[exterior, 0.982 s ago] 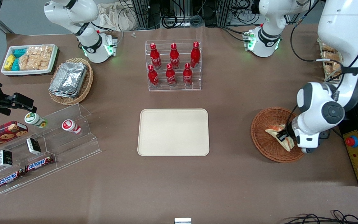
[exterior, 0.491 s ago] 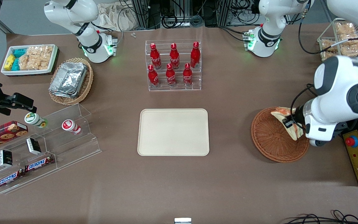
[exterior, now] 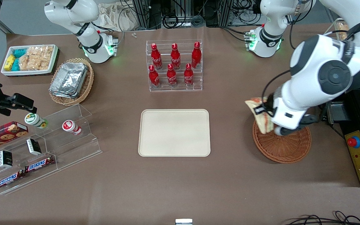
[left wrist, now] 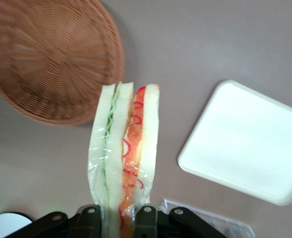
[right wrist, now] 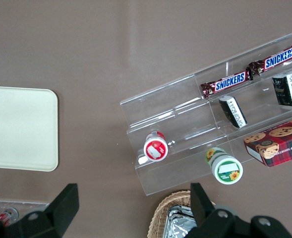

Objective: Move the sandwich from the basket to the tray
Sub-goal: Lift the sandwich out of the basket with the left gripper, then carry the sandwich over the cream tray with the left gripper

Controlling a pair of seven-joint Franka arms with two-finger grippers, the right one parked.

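Note:
My gripper (exterior: 265,110) (left wrist: 120,214) is shut on the wrapped sandwich (exterior: 259,117) (left wrist: 125,153), a wedge of white bread with green and red-orange filling. It hangs in the air above the rim of the round reddish-brown basket (exterior: 284,147) (left wrist: 46,54), on the side toward the tray. The basket holds nothing that I can see. The cream-beige tray (exterior: 174,132) (left wrist: 250,144) lies flat in the middle of the table with nothing on it, a short way from the basket toward the parked arm's end.
A clear rack of several red bottles (exterior: 174,65) stands farther from the front camera than the tray. A control box with a red button (exterior: 359,153) sits beside the basket at the working arm's end. Snack shelves (exterior: 42,147) and a foil-container basket (exterior: 70,81) lie toward the parked arm's end.
The gripper has lifted the sandwich out of the basket and carried it up and toward the tray; the basket is now bare.

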